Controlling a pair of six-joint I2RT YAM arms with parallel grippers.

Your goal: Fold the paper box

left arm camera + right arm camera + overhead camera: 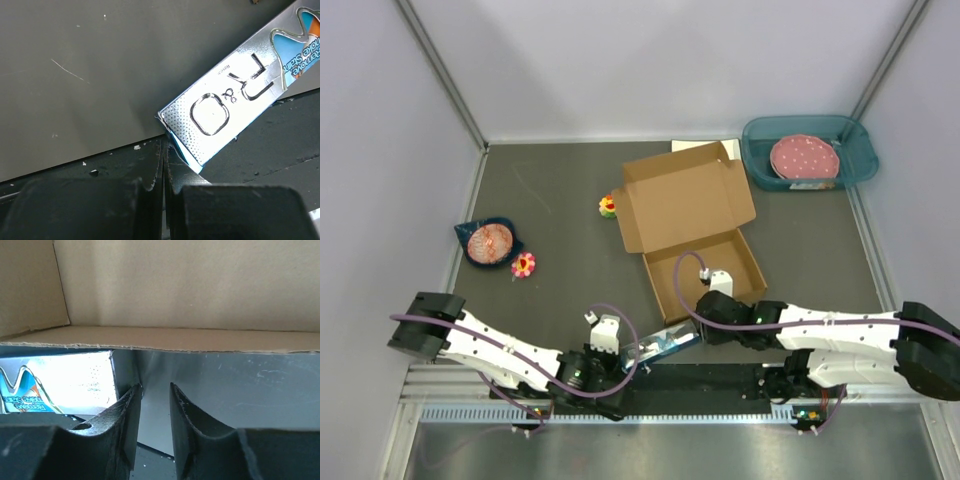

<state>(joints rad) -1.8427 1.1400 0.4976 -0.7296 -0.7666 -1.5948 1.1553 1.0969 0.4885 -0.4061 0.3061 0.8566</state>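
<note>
The paper box (690, 215) lies open in the middle of the table, brown cardboard, with its lid flap tipped back and its shallow tray nearest me. My right gripper (703, 312) sits low against the tray's near wall (190, 285). It is open by a narrow gap (155, 387) with nothing between the fingers. A silver and blue carton (667, 344) lies between the arms; its end (55, 380) is beside the right gripper's left finger. My left gripper (617, 363) is shut (164, 145), its tips at the carton's corner (235, 95).
A teal tray (855, 150) with a pink dotted plate (804, 158) stands at the back right. A dark blue bowl (490, 242) sits at the left. One small flower toy lies near the box, another by the bowl. A black rail (720, 385) runs along the near edge.
</note>
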